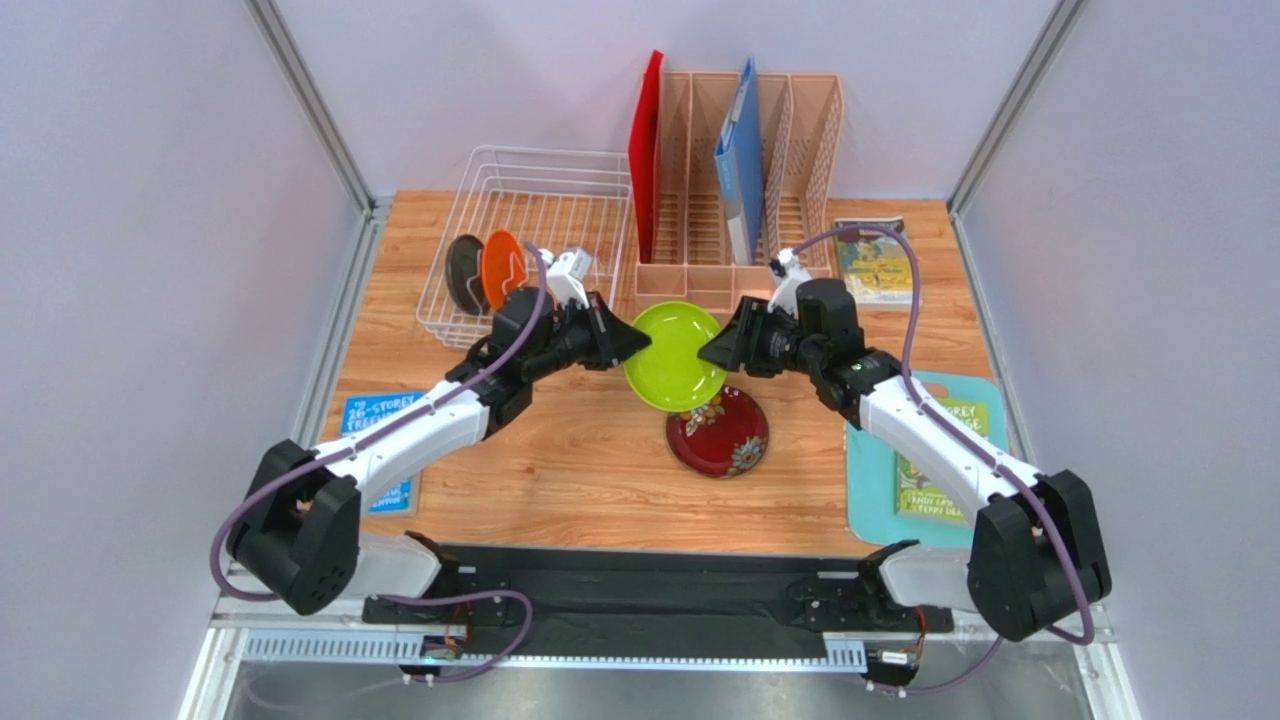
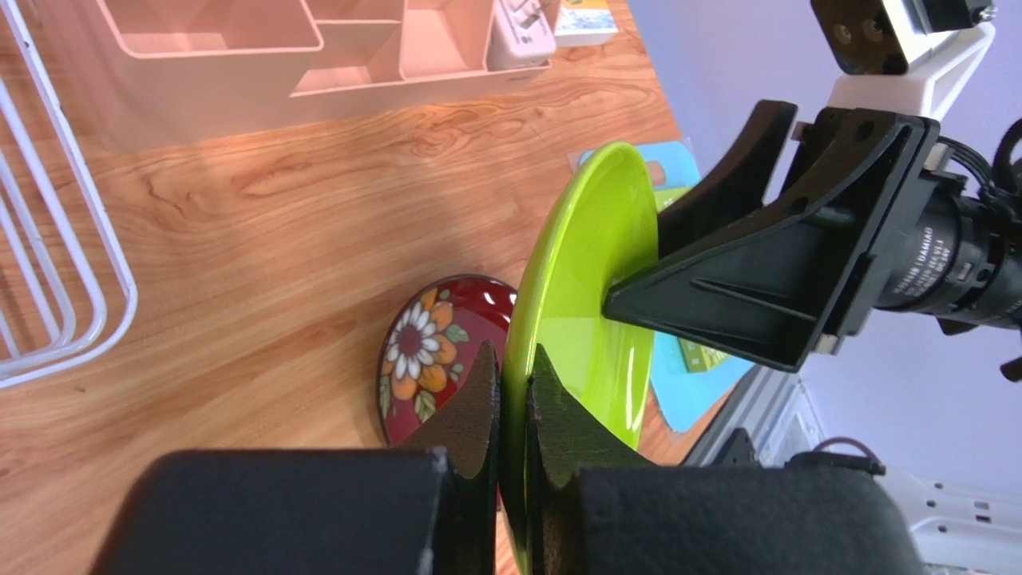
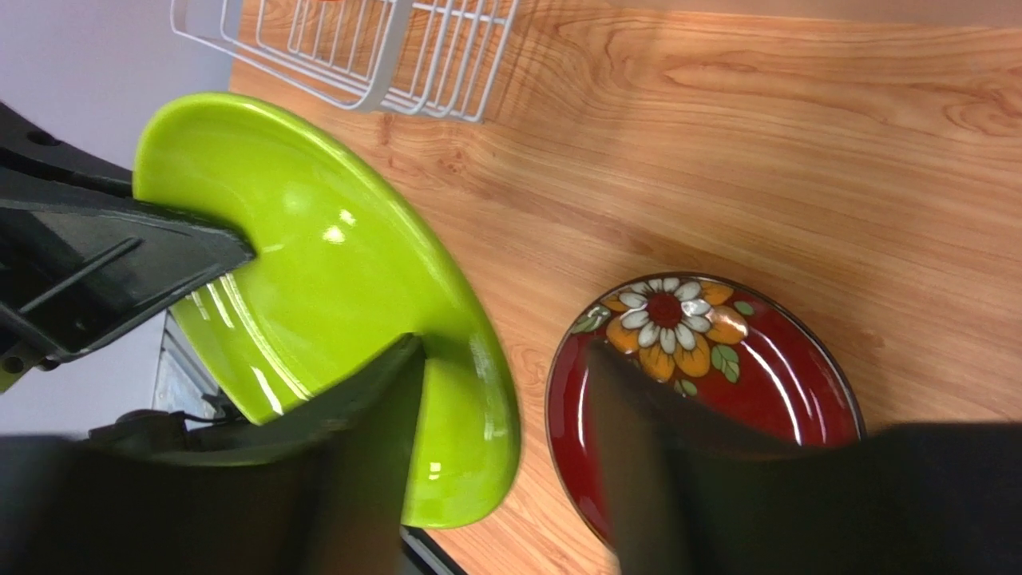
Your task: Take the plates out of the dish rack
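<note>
The lime green plate (image 1: 673, 356) hangs tilted above the table between both grippers. My left gripper (image 1: 621, 348) is shut on its left rim (image 2: 513, 359). My right gripper (image 1: 723, 345) is open, and the plate's right rim lies between its spread fingers (image 3: 504, 359) without being pinched. The dark red floral plate (image 1: 718, 432) lies flat on the table just below and shows in the left wrist view (image 2: 426, 353) and the right wrist view (image 3: 720, 359). The orange plate (image 1: 502, 267) and the dark teal-grey plate (image 1: 466, 273) stand in the white wire dish rack (image 1: 519, 152).
A peach-pink organiser (image 1: 744, 278) with a red folder (image 1: 646, 150) and a blue folder (image 1: 739, 158) stands right of the rack. Books lie at the left (image 1: 376, 417), the right (image 1: 944, 450) and the back right (image 1: 875, 264).
</note>
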